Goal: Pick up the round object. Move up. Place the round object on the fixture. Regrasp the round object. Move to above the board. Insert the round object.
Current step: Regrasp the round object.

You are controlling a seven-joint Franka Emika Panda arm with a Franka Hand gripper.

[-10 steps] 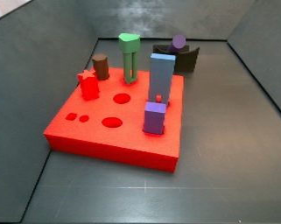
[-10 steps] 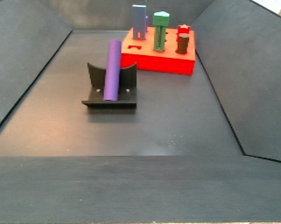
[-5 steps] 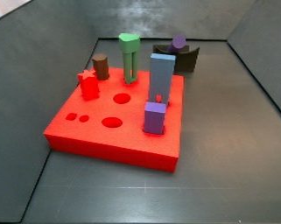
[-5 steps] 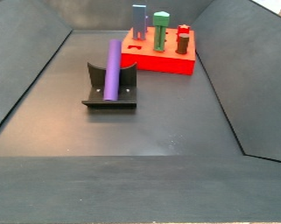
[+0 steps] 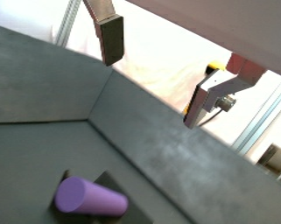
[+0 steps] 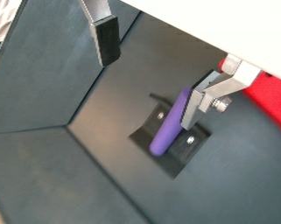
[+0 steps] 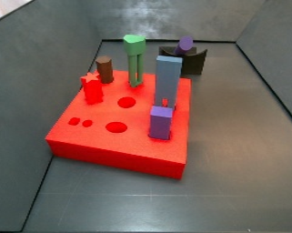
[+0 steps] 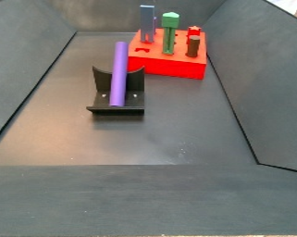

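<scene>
With the peg already leaning on its stand, we are reading the scene from the biggest thing down.

Board: we are seeing the red board (image 7: 117, 127) (image 8: 170, 58) lying flat on the dark floor, with coloured pegs standing in it and a round hole open near its front edge in a side view. It is sitting well apart from the gripper's work for now.

Fixture: we are finding the dark fixture (image 8: 115, 95) (image 6: 168, 145) on the floor near the board, between the board and the near end of the bin in a side view.

Round object: we are looking at the purple peg (image 8: 118, 71) (image 6: 171, 128) (image 5: 88, 198) (image 7: 186, 43) propped in the fixture, leaning against its upright part, its lower end down on the base plate. Nothing is holding it.

Step in hand: we are judging that the placing on the fixture is done and the regrasp is coming next.

Next move: we are thinking the gripper needs to come down over the peg, line its fingers up on either side of the shaft, and close before lifting toward the board.

Gripper: we are seeing the gripper (image 6: 157, 61) (image 5: 166, 66) hanging above the fixture in both wrist views and out of sight in both side views. Its jaws are standing wide apart, with nothing between them and touching nothing.
</scene>
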